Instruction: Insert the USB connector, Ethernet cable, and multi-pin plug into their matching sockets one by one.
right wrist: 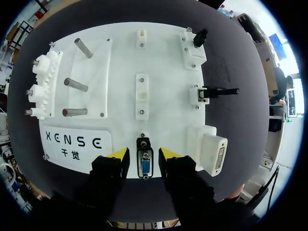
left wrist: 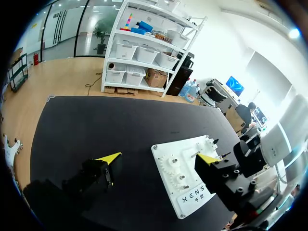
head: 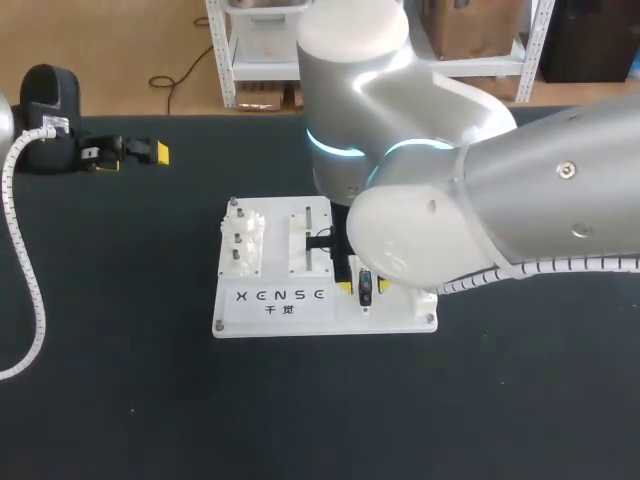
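On the white board's [right wrist: 163,72] near edge, the multi-pin plug [right wrist: 144,166] sits dead centre between the right claw's [right wrist: 144,154] open fingers [right wrist: 120,155], which flank its long sides, not quite touching.

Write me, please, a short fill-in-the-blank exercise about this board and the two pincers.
1. The multi-pin plug stands between the right pincer's ___ fingertips.
2. The board holds ___ bare metal pegs.
3. The left pincer is off the board, over the ___ table.
Missing: yellow; three; black.
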You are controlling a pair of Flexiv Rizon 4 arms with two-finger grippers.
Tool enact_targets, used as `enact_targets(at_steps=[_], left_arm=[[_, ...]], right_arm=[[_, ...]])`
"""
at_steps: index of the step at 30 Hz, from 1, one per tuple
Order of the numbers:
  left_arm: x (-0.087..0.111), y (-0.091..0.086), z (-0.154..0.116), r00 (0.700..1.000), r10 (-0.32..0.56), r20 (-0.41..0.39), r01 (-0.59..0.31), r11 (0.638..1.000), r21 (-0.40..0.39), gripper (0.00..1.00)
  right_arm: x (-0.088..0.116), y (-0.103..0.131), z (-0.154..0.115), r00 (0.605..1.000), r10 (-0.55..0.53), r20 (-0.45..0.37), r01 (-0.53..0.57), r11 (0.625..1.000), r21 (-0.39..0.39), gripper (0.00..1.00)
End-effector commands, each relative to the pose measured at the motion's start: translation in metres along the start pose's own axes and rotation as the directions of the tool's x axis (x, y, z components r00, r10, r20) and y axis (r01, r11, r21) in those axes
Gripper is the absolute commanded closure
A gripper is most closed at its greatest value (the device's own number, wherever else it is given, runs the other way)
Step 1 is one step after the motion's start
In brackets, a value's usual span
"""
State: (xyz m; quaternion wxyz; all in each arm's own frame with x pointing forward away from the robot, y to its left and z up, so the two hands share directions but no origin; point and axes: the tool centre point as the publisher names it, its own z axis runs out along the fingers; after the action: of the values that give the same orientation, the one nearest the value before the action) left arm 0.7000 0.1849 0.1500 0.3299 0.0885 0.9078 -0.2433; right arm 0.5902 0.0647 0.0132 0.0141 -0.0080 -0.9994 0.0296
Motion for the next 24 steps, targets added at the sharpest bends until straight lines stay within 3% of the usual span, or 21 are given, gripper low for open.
enact_targets(at_steps=[1,6,10,24], left_arm=[[0.0,0.0,0.0,1.0,0.0,0.0,0.0,1.0,0.0,0.0],[0.0,0.0,0.0,1.0,0.0,0.0,0.0,1.0,0.0,0.0],[0.0,0.0,0.0,1.0,0.0,0.0,0.0,1.0,0.0,0.0],[0.0,0.0,0.0,1.0,0.0,0.0,0.0,1.0,0.0,0.0]], right_arm=[[-0.001,0.001,0.001,1.0,0.001,-0.004,-0.001,1.0,0.001,0.64],[-0.001,0.0,0.002,1.0,0.004,-0.004,-0.004,1.0,0.004,0.71],[-0.002,-0.001,0.001,1.0,0.006,-0.002,-0.006,1.0,0.003,1.0],[-0.003,-0.005,-0.021,0.999,-0.012,0.05,0.012,1.0,0.005,1.0]])
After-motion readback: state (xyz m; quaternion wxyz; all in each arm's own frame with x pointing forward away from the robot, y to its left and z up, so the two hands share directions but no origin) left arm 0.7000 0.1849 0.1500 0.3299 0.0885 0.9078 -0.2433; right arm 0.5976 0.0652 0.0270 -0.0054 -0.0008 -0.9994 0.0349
